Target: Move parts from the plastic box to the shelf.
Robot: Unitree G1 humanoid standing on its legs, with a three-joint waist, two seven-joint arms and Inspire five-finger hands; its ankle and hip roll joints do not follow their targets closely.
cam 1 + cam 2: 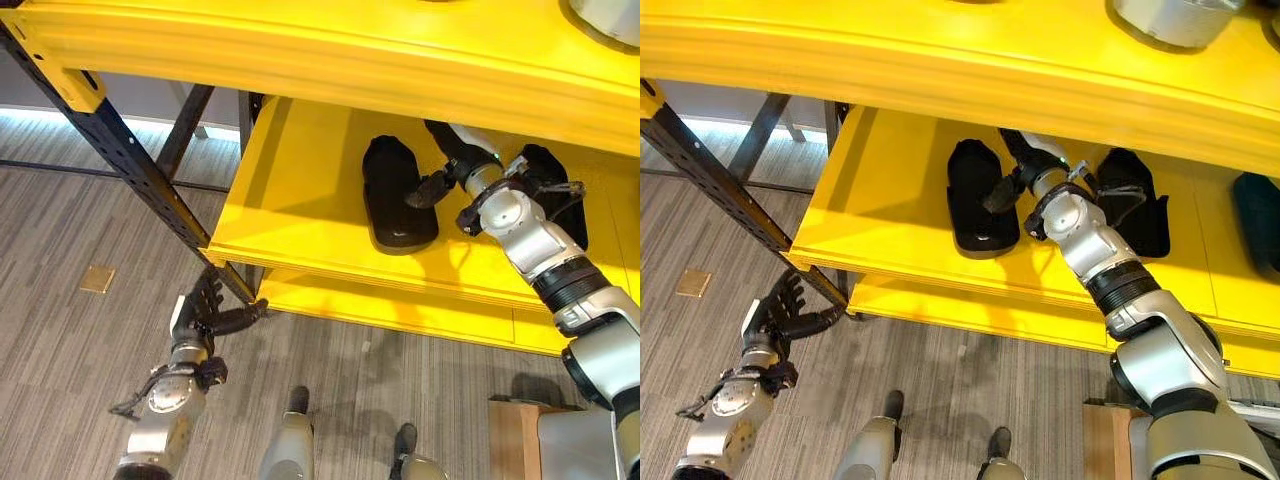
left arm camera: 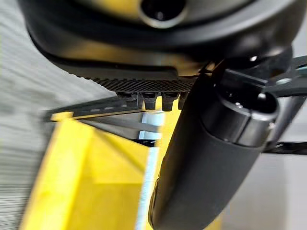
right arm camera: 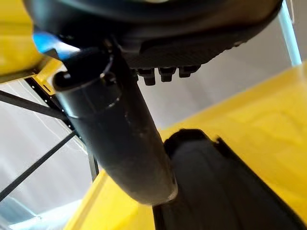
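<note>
From my seat, the left hand point(image 2: 158, 52) hogs the twelve o'clock edge, with its fat dark thumb point(image 2: 206, 158) slanting down toward six. Short fingertips point(image 2: 151, 99) poke out in a row just under the palm. Past them, a yellow shelf point(image 2: 86, 182) sits at seven o'clock, grey floor point(image 2: 24, 96) at nine.

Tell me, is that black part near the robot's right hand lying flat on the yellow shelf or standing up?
Lying flat. The black part rests lengthwise on the yellow shelf, with the right hand at its edge; a grip cannot be told.
</note>
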